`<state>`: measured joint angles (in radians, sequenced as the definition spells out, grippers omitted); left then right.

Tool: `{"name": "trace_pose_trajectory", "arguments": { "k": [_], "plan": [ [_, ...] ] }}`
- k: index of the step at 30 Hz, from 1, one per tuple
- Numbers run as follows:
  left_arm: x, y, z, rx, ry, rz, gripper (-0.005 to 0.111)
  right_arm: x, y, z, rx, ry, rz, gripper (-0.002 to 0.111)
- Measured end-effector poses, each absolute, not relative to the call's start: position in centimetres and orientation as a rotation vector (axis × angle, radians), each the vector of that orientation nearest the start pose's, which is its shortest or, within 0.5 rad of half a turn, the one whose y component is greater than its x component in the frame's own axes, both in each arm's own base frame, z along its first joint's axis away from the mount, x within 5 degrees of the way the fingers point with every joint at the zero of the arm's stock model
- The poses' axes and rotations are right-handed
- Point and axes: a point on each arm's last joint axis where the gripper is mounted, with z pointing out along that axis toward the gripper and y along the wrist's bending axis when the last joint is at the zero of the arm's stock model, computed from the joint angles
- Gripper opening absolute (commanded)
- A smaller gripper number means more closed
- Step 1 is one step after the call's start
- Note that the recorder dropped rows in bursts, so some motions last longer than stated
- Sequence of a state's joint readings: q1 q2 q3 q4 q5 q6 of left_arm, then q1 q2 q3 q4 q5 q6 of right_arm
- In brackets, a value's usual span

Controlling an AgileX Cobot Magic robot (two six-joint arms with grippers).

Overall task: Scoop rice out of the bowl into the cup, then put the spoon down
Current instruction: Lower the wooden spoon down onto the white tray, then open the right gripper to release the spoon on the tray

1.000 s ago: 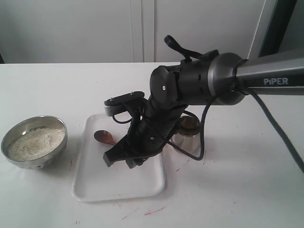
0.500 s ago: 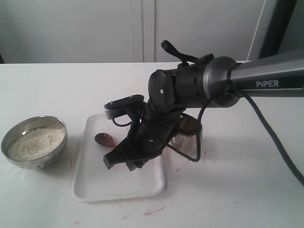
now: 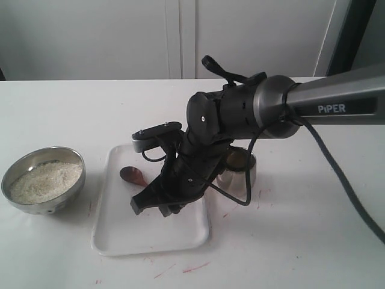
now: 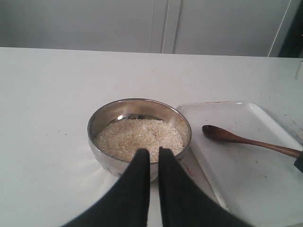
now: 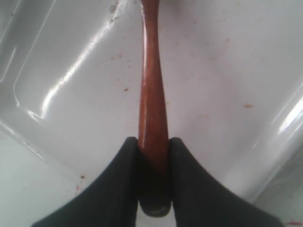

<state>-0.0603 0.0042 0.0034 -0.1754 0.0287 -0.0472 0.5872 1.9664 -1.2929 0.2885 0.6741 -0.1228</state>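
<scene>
The reddish-brown wooden spoon [image 3: 133, 176] lies low over the white tray [image 3: 114, 232], its oval bowl toward the metal bowl. My right gripper [image 3: 153, 205] is shut on the end of the spoon's handle [image 5: 152, 94], one finger pressed on each side. The shiny metal bowl [image 3: 12, 198] stands left of the tray, holding a pale heap of rice [image 3: 45, 180]. The steel cup [image 3: 240, 171] sits right of the tray, half hidden behind the right arm. My left gripper [image 4: 154, 151] hovers high above the table, well back from the bowl, fingers together with nothing between them.
The tray [image 4: 246, 184] bears small reddish specks, and red marks streak the white tabletop [image 3: 198, 265] around it. Pale cabinet doors [image 3: 180, 36] stand behind the table. The right arm's cable [image 3: 349, 192] hangs down to the right.
The right arm has eased slightly down and to the left, still holding the spoon. A little more of the cup now shows behind it.
</scene>
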Motion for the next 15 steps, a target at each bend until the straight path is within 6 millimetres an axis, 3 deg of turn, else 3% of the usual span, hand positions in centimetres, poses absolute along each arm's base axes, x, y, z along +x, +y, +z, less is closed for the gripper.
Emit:
{"name": "trace_pose_trajectory", "arguments": {
  "k": [3, 15],
  "plan": [
    [5.67, -0.39, 20.92, -0.120, 1.519, -0.230, 0.014, 31.95, 23.21, 16.36, -0.725, 2.770, 0.403, 0.032],
    [5.67, -0.39, 20.92, -0.120, 1.519, -0.230, 0.014, 31.95, 23.21, 16.36, -0.715, 2.774, 0.405, 0.031]
  ]
}}
